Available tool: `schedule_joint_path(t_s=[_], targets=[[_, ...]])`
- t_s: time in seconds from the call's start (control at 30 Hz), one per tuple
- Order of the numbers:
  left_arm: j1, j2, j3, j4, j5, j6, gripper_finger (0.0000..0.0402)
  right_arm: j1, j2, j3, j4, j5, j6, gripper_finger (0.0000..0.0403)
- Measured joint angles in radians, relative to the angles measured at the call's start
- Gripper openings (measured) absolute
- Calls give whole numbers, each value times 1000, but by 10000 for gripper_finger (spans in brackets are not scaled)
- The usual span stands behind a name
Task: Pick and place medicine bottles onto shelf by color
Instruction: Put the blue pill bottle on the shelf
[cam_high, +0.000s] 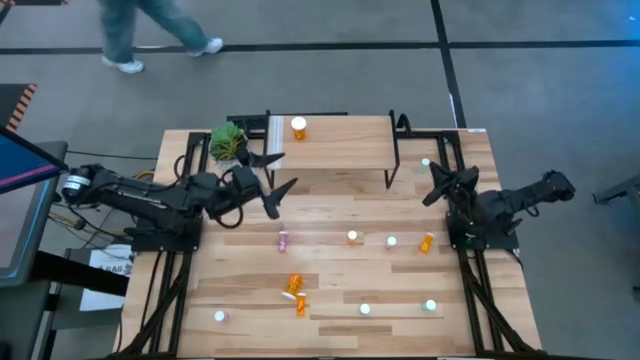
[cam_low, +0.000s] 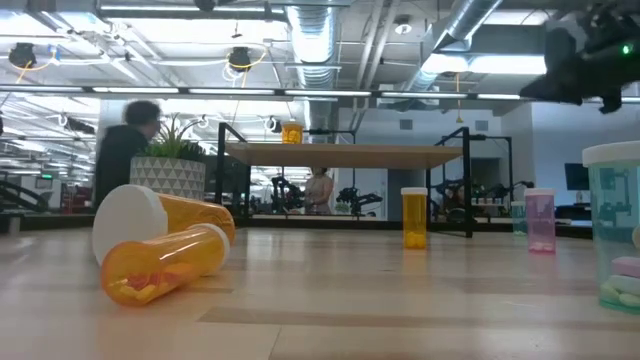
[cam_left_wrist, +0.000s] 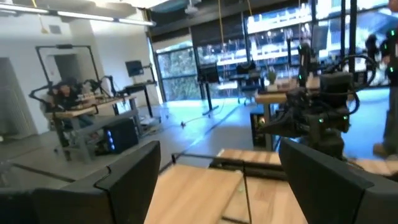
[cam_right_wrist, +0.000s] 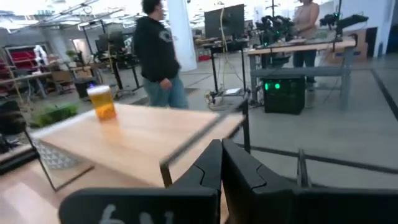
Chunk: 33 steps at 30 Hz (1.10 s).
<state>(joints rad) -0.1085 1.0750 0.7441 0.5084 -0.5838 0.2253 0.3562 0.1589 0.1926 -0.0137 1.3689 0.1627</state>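
The shelf (cam_high: 330, 142) stands at the table's far side, and one orange bottle (cam_high: 298, 127) stands upright on its left part; the bottle also shows in the right wrist view (cam_right_wrist: 102, 102). Several small bottles stand scattered on the table, among them a pink one (cam_high: 283, 240), an orange one (cam_high: 352, 237) and a teal one (cam_high: 391, 241). A larger and a smaller orange bottle (cam_high: 295, 293) lie on their sides near the front. My left gripper (cam_high: 277, 176) hovers open and empty at the shelf's near left corner. My right gripper (cam_high: 434, 183) is shut and empty beside the shelf's right end.
A potted plant (cam_high: 228, 142) stands at the shelf's left end. A teal bottle (cam_high: 425, 163) stands by the shelf's right legs, close to my right gripper. A person (cam_high: 150, 30) walks on the floor beyond the table. More bottles (cam_high: 365, 309) stand along the near edge.
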Motion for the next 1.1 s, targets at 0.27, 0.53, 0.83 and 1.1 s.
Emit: schedule_joint_path(t_s=[0.27,0.53,0.83,1.1], targets=[[102,25,0,49,150,-54,316,-119,102,98,-169,-68,21,33],[122,25,0,18,179,-42,316,-348,233,115,-402,-381,349,33],[122,25,0,19,178,-1,316,-614,286,115,-480,-483,387,33],[131,25,0,20,179,14,316,-845,312,115,-528,-690,398,42]])
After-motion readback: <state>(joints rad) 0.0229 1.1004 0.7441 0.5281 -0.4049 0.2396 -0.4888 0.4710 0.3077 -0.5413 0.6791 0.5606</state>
